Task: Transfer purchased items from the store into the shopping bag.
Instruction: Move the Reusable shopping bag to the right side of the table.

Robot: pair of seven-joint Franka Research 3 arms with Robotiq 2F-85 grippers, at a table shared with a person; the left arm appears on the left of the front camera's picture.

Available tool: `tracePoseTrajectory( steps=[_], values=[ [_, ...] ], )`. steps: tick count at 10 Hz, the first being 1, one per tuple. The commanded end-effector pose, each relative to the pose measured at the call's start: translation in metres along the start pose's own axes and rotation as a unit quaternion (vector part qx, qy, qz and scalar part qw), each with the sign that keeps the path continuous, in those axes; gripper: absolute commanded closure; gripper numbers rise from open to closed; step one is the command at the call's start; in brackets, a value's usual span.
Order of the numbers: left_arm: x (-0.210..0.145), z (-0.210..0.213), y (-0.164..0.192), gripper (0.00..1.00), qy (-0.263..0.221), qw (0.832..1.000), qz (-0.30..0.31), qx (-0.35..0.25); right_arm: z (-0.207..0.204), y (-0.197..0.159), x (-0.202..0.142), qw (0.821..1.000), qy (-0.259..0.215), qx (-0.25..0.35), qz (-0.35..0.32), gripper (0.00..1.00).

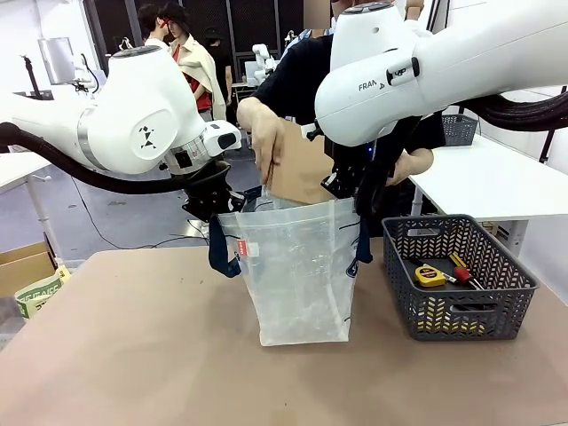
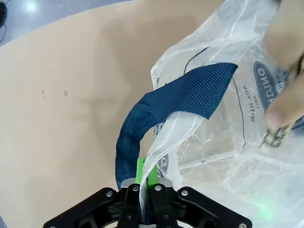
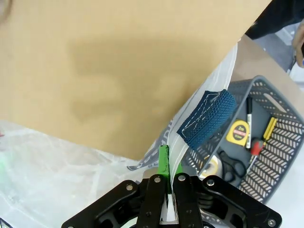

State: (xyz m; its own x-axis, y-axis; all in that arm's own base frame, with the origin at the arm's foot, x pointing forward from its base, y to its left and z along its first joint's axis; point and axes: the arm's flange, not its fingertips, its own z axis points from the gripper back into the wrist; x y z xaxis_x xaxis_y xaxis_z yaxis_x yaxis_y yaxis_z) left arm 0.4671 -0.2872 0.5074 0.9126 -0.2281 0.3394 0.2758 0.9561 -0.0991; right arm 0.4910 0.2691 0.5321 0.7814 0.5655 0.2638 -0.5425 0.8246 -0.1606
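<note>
The clear plastic shopping bag stands upright in the middle of the table, its mouth stretched open. My left gripper is shut on the bag's left rim, beside a navy strap. At the opposite rim, my right gripper is shut on the plastic, next to the other navy strap. A person's hands hold a flat tan cardboard item over the bag's mouth, its lower edge at the opening. The tan item looms close in the right wrist view.
A dark grey mesh basket stands right of the bag, holding a yellow tape measure, a red-handled screwdriver, scissors and a marker. The brown table is bare at front and left. A cardboard box sits off the table's left.
</note>
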Motion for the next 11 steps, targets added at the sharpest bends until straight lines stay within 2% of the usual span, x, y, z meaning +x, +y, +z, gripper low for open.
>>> tracePoseTrajectory(
  steps=[1, 11],
  values=[
    [-0.0007, 0.0005, 0.0008, 1.00, 0.000, 1.000, 0.002, 0.001, -0.0026, -0.0001, -0.0015, 1.000, 0.004, 0.000, 0.000, 1.00],
    [0.0006, 0.0025, 0.0012, 1.00, -0.006, 1.000, 0.007, -0.004, 0.0012, -0.0029, -0.0006, 1.000, 0.002, 0.010, -0.012, 1.00]
  ],
)
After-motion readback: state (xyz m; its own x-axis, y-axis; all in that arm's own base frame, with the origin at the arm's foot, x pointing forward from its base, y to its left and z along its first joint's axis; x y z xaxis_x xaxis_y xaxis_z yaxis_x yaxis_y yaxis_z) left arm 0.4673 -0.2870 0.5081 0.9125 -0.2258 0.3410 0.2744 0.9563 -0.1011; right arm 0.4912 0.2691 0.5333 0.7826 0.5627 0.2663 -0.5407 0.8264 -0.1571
